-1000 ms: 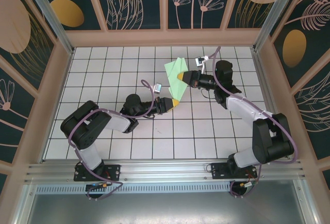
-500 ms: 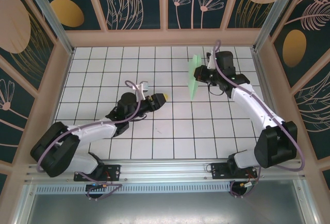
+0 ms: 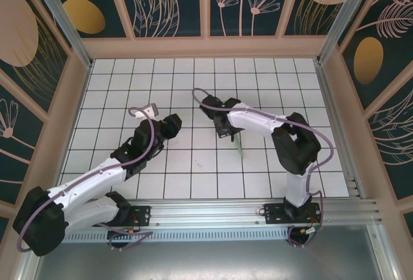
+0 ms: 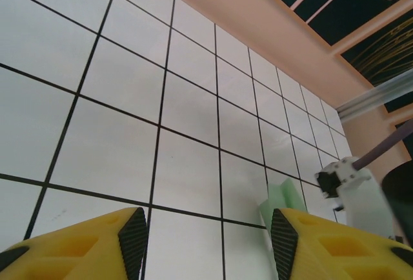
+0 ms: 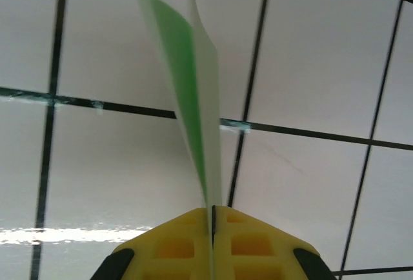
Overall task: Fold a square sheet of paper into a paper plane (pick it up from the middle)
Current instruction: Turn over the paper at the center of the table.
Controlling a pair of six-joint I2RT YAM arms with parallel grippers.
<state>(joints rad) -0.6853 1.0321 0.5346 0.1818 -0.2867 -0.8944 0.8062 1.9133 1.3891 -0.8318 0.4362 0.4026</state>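
Observation:
The paper plane (image 5: 193,93), a slim piece of folded pale green paper, hangs edge-on over the white grid table. My right gripper (image 5: 213,210) is shut on its near end, with the folded layers running out from between the yellow fingers. From above, the plane is a thin green sliver (image 3: 239,142) just below the right gripper (image 3: 228,129), near the table's middle. My left gripper (image 4: 208,244) is open with nothing between its black pads (image 4: 133,241). It sits left of the plane (image 4: 282,196), apart from it. In the top view the left gripper (image 3: 171,124) points right.
The white grid table (image 3: 129,80) is walled by a peach rim and dark floral panels (image 3: 171,2). The right arm (image 3: 293,141) bends across the table's right half. Its white wrist camera (image 4: 348,177) stands close to the left gripper's right finger.
The left gripper opened and drew back to the left. The right arm came down near the table's middle, carrying the paper turned on edge.

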